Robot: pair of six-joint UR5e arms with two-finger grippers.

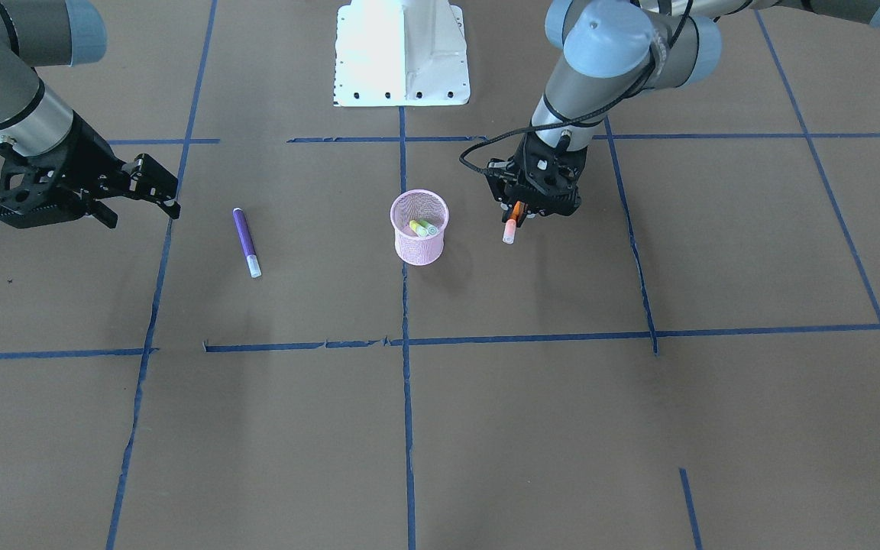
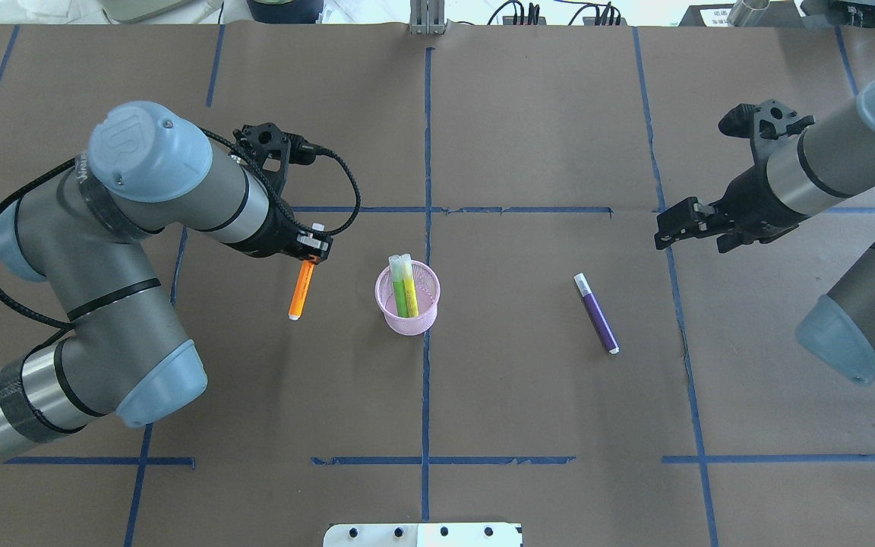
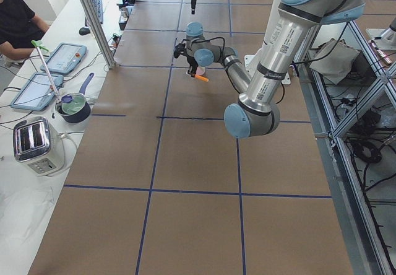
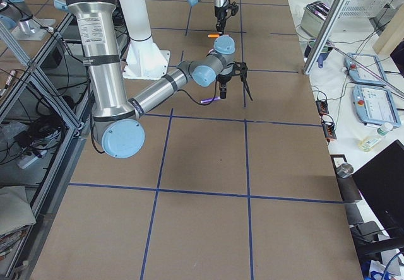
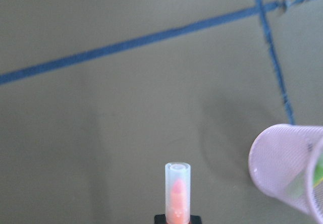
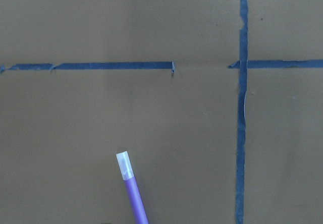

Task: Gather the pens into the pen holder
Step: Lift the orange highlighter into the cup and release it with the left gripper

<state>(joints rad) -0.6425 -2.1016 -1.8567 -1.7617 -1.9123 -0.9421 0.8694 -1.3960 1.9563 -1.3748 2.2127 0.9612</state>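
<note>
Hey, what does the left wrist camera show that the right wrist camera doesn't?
Only the left wrist view: the orange pen, its clear capped end pointing away from the camera, and the pink pen holder at the lower right. Only the right wrist view: the purple pen lying flat. Both: the brown table crossed by blue tape lines.

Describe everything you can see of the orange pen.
The orange pen is a slim, plastic-looking stick with a pale translucent cap showing the orange tip inside. The left gripper is shut on it near the cap, the cap end tilted downward. It seems lifted off the table, beside the holder and not yet over it; only the gripper touches it.
</note>
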